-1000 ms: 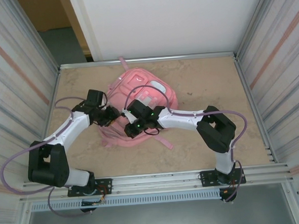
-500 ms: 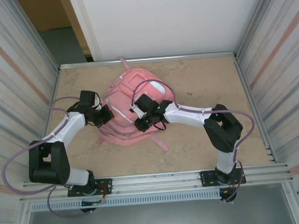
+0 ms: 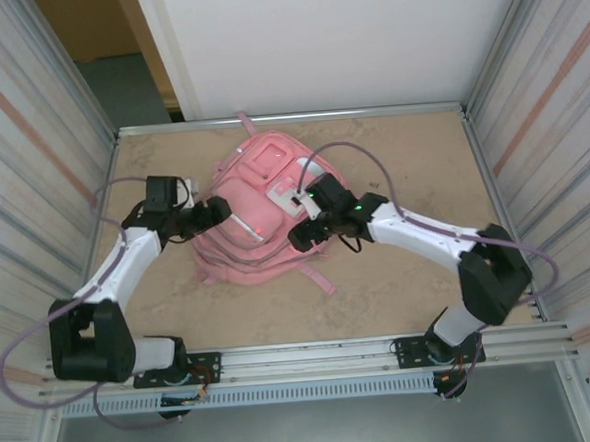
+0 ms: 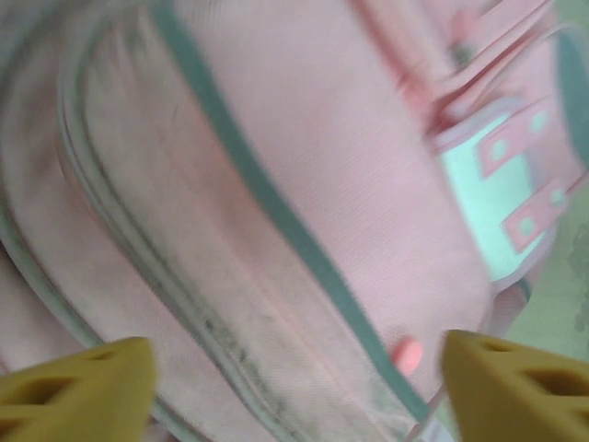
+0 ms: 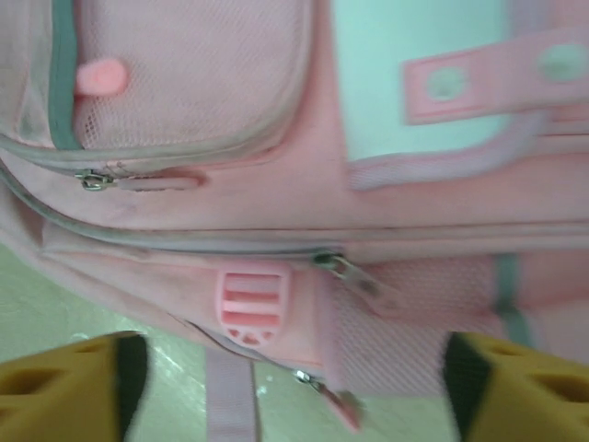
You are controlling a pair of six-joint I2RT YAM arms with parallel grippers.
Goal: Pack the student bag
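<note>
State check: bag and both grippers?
student bag, lying front-up on the table, visible zips shut
left gripper, open, over the bag, holding nothing
right gripper, open, over the bag's edge, holding nothing

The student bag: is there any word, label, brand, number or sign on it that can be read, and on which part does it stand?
None can be read.
student bag: its pink fabric carries no word, brand or number that I can make out.
white panel: plain, no print.
buckle: moulded ribs, no lettering.
The left wrist view is blurred, so any fine print there could not be told.
</note>
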